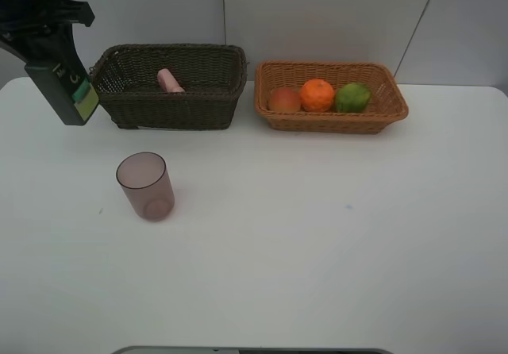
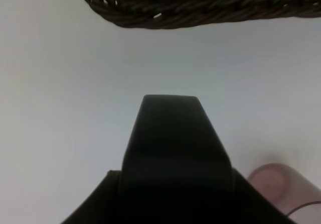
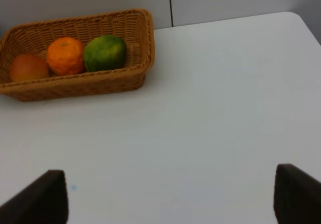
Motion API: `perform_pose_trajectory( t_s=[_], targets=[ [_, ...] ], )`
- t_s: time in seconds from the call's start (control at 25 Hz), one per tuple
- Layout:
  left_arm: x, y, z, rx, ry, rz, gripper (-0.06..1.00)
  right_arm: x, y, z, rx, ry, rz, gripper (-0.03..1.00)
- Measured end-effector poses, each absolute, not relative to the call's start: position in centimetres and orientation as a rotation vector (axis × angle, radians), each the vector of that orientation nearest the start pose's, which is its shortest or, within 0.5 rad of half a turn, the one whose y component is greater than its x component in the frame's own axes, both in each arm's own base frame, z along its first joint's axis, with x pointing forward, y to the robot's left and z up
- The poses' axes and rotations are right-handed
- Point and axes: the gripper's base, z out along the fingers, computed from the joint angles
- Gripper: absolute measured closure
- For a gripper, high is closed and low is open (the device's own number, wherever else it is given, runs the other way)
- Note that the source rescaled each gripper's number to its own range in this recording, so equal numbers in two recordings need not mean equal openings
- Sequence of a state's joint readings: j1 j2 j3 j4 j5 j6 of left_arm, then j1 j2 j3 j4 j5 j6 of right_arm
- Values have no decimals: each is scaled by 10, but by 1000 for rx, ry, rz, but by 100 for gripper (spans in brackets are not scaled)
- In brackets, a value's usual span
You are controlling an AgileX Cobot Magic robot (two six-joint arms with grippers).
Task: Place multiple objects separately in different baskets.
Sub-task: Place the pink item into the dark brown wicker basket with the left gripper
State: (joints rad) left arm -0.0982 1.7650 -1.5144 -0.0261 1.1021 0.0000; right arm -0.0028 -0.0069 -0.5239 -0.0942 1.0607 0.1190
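My left gripper (image 1: 46,48) is shut on the dark green box and holds it in the air, left of the dark brown basket (image 1: 175,109). In the left wrist view the box (image 2: 170,153) fills the middle and hides the fingers. The pink tube (image 1: 168,81) lies in the dark basket. The red-orange fruit (image 1: 284,99), the orange (image 1: 317,94) and the lime (image 1: 352,97) sit in the tan basket (image 1: 333,124). The mauve cup (image 1: 146,186) stands upright on the table. My right gripper (image 3: 173,199) is open and empty, and does not show in the exterior view.
The white table (image 1: 317,235) runs to a grey wall right behind both baskets. The dark basket's rim (image 2: 200,8) and the cup (image 2: 281,184) show in the left wrist view. The tan basket (image 3: 75,86) lies far ahead of the right gripper.
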Motion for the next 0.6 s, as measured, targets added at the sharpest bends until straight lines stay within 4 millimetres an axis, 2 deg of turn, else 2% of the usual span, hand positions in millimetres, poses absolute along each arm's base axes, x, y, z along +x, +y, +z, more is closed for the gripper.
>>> perform_pose_trajectory(
  t_s=[0.16, 0.28, 0.4, 0.6],
  targets=[
    [373, -55, 309, 181, 2765, -78, 51, -9, -7, 284, 128, 2006, -38, 19],
    [377, -64, 317, 209, 2716, -88, 51, -9, -7, 284, 128, 2006, -38, 19],
    [384, -72, 315, 228, 2670, -97, 51, -9, -7, 284, 128, 2006, -38, 19],
    [400, -87, 299, 259, 2616, -111, 51, -9, -7, 284, 128, 2006, -38, 19]
  ],
)
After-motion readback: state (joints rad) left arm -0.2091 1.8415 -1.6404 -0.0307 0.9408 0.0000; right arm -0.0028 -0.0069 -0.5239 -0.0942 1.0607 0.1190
